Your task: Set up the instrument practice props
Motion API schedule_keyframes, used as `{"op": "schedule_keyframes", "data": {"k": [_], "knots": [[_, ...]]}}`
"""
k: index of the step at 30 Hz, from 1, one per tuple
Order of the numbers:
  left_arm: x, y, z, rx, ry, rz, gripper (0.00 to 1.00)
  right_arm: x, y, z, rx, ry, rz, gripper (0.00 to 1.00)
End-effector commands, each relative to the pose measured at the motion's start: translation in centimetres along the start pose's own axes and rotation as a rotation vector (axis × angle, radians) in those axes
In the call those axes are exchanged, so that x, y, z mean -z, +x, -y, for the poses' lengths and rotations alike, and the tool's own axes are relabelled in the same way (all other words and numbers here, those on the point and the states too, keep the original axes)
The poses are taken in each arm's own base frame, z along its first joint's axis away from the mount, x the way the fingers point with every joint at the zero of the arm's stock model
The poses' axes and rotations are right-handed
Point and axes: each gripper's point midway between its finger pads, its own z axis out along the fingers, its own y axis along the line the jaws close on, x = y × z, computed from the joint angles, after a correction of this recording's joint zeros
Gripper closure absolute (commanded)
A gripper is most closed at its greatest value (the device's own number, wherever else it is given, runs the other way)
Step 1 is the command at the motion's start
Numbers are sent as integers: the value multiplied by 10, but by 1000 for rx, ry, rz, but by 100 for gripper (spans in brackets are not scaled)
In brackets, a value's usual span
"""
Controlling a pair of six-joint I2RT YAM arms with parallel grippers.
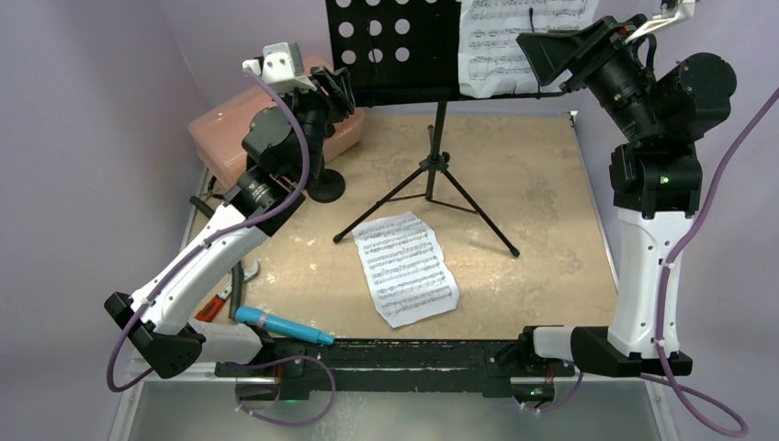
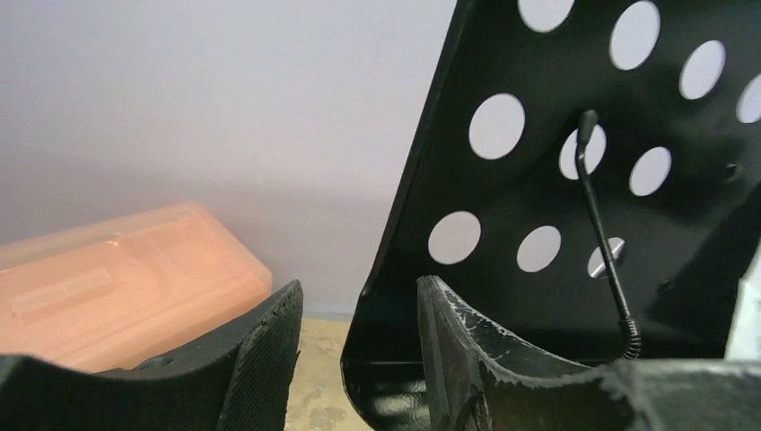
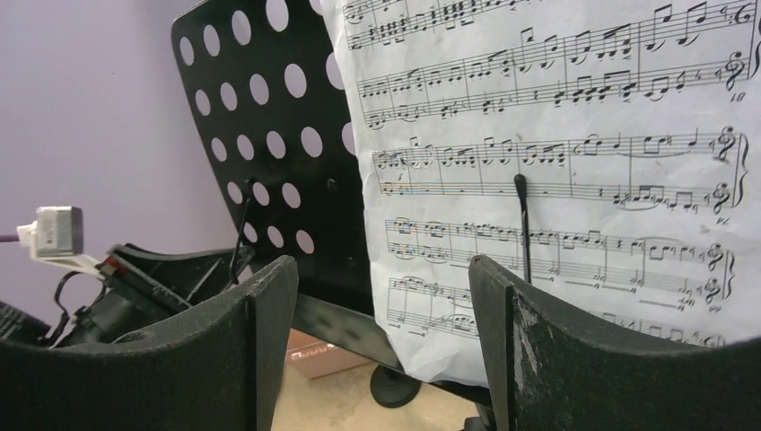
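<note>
A blue tube lies at the near left edge. Further back, my left claw (image 2: pixel 359 301) hangs with jaws apart at the left rim of the music stand's perforated desk (image 2: pixel 574 206), and I judge it isn't touching the rim. To steady the desk, I'd close gently on that rim alone, since the tripod looks light and could tip. One loose page (image 1: pixel 409 268) lies flat mostly in front of the legs. My right claw (image 3: pixel 381 274), jaws apart and empty, faces the page on the desk (image 3: pixel 574 180).
</note>
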Motion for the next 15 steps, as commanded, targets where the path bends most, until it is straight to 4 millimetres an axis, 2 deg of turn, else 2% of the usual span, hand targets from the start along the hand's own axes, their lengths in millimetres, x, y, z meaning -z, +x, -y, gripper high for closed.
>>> {"op": "schedule_keyframes", "data": {"k": [1,7,15], "knots": [[-12,-1,-16,11,-60,-13,53,4,-15,-19,21,-63,43,27],[-23,-1,-22,20,-56,0,54,3,-16,-22,10,-76,45,27],[-29,-2,-16,24,-21,11,54,5,-16,-26,14,-95,47,27]]}}
